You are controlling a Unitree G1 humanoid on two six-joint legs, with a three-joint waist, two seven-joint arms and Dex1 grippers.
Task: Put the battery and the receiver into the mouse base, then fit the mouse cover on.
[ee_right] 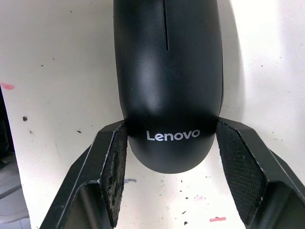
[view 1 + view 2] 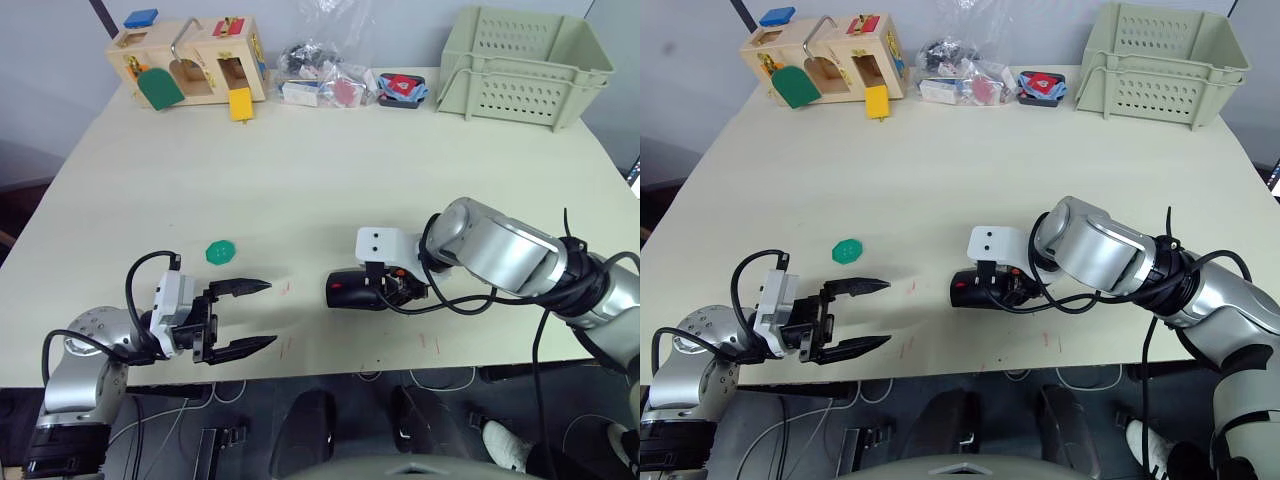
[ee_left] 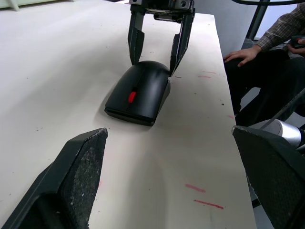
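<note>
There is one black mouse (image 2: 352, 290) on the tabletop (image 2: 300, 170). There are two tools: the left tool (image 2: 245, 316) and the right tool (image 3: 157, 50). There is one green disc (image 2: 219, 252), one wooden toy box (image 2: 190, 62), one pale crate (image 2: 522, 66) and a person's two hands.

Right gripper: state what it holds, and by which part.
The right gripper straddles the rear end of the mouse cover, one finger on each side; firm contact cannot be confirmed. The left gripper is open and empty.
</note>
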